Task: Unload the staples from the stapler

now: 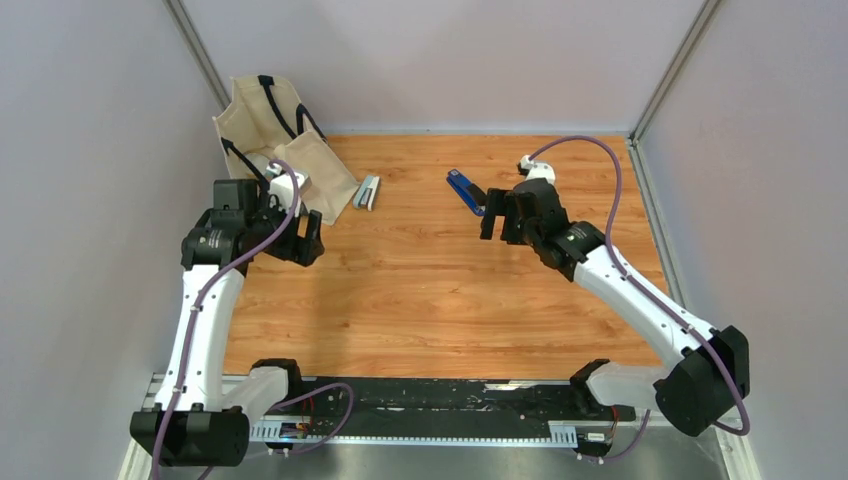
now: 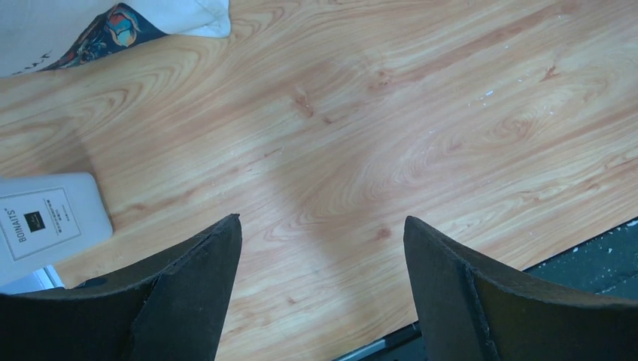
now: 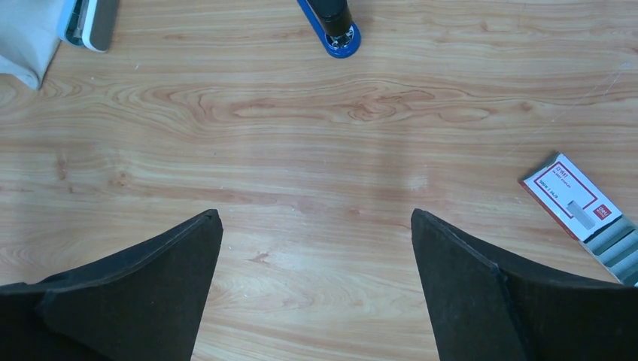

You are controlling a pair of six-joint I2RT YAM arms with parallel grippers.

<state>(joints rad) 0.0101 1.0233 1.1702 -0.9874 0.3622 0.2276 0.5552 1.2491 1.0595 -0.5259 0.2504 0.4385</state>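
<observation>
Two staplers lie at the far side of the table. The blue stapler (image 1: pixel 463 190) is just beyond my right gripper (image 1: pixel 495 213), and its rounded end (image 3: pixel 335 28) shows at the top of the right wrist view. A grey and light-blue stapler (image 1: pixel 367 192) rests against the canvas bag (image 1: pixel 285 150). Grey staples (image 3: pixel 615 244) stick out of a red-and-white box (image 3: pixel 569 195) at the right edge of the right wrist view. My right gripper (image 3: pixel 314 213) is open over bare wood. My left gripper (image 2: pixel 322 219) is also open and holds nothing.
A white bottle labelled BOINAITS (image 2: pixel 47 222) lies left of the left fingers. A printed corner of the bag (image 2: pixel 113 22) shows at the top of that view. The black base rail (image 2: pixel 594 259) runs along the near table edge. Grey walls enclose the table.
</observation>
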